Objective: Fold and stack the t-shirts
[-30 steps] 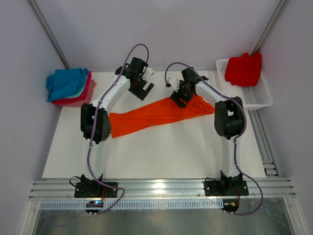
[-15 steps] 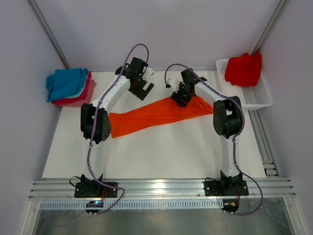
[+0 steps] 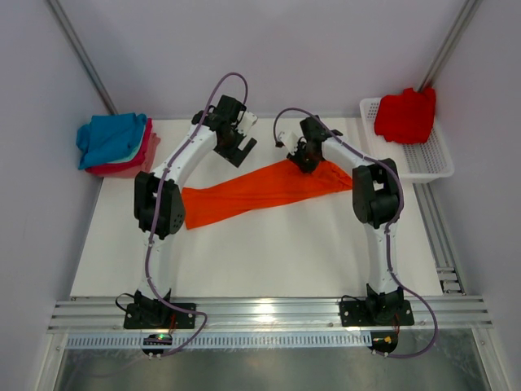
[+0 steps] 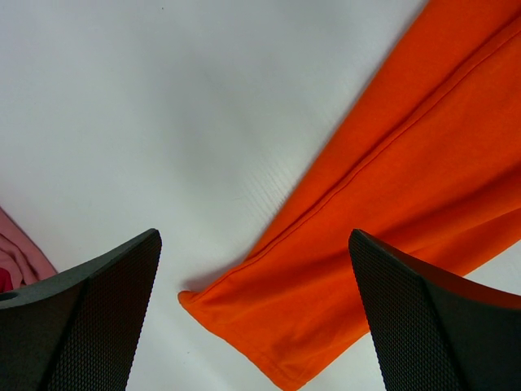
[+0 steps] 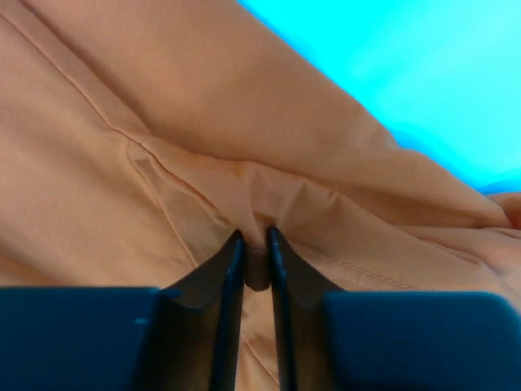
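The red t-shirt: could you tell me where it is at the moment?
In the top view, the red t-shirt lies bunched at the far end of the white mesh basket, at the scene's far right.

From above, the right arm (image 3: pixel 374 195) covers part of the orange t-shirt (image 3: pixel 252 191) toward the worktop's (image 3: pixel 269 252) right edge. At the far-left corner, the blue t-shirt (image 3: pixel 110 137) hides most of the pink t-shirt (image 3: pixel 122 169).
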